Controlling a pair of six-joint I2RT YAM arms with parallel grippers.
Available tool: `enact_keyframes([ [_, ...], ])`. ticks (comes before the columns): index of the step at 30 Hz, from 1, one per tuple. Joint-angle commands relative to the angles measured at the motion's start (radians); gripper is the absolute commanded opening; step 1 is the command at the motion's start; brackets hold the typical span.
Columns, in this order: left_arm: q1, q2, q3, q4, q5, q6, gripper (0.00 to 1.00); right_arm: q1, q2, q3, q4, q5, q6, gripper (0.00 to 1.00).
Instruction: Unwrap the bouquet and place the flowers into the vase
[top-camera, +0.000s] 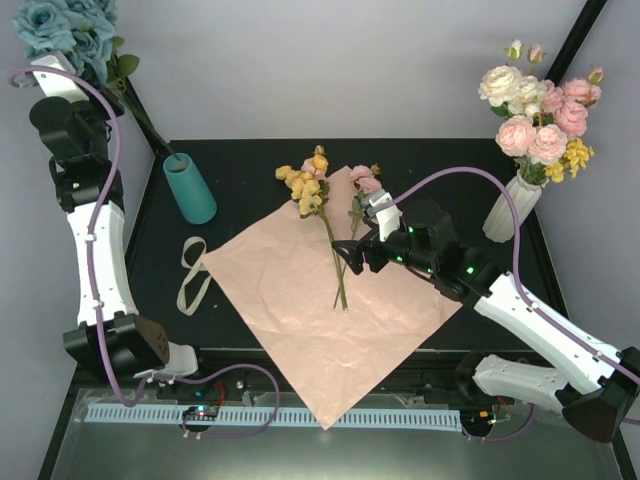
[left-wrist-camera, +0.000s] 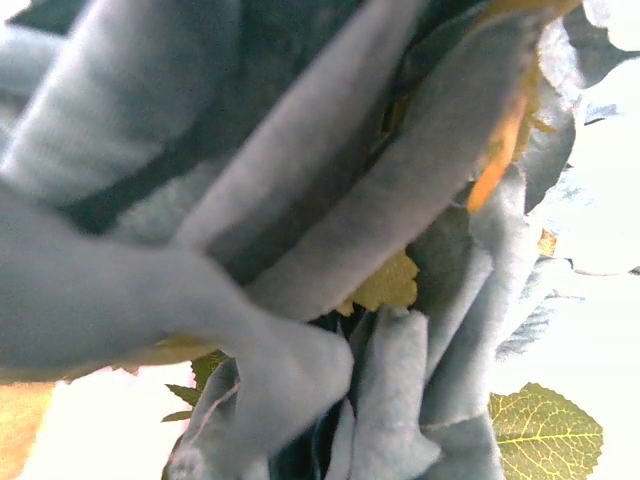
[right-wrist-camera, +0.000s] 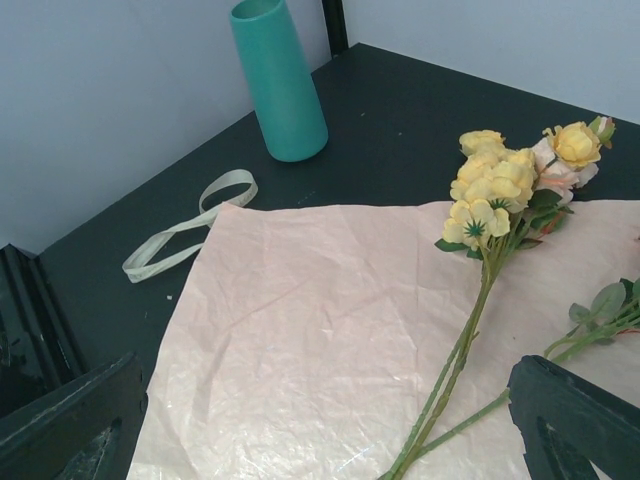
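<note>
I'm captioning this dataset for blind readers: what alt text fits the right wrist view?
Yellow flowers on thin green stems lie across flattened pink paper on a dark table; a teal vase stands upright beyond, a loose beige ribbon beside the paper.

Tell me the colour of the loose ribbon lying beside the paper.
The ribbon is pale beige, plain with no pattern. It shows best in the right wrist view.

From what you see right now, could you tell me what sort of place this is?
Likely a robot lab bench: left arm and right arm bolted to a black table, a slotted cable duct along its near edge, grey backdrop.
</note>
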Motion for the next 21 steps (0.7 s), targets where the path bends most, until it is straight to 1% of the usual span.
enact_keyframes([
  [1, 0.025, -0.01, -0.054, 0.094, 0.043, -0.082, 0.02, -0.004, 0.003, 0.023, -0.007, 0.012, -0.013, 1.0],
  [5, 0.027, -0.017, -0.145, 0.158, 0.029, -0.102, 0.02, -0.004, -0.001, 0.021, -0.013, 0.018, -0.009, 1.0],
  [9, 0.028, -0.011, -0.203, 0.205, 0.033, -0.12, 0.02, -0.004, -0.007, 0.016, -0.018, 0.025, -0.008, 1.0],
  [21, 0.028, 0.026, -0.326, 0.231, 0.048, -0.164, 0.01, -0.004, -0.007, 0.007, -0.017, 0.036, -0.002, 1.0],
])
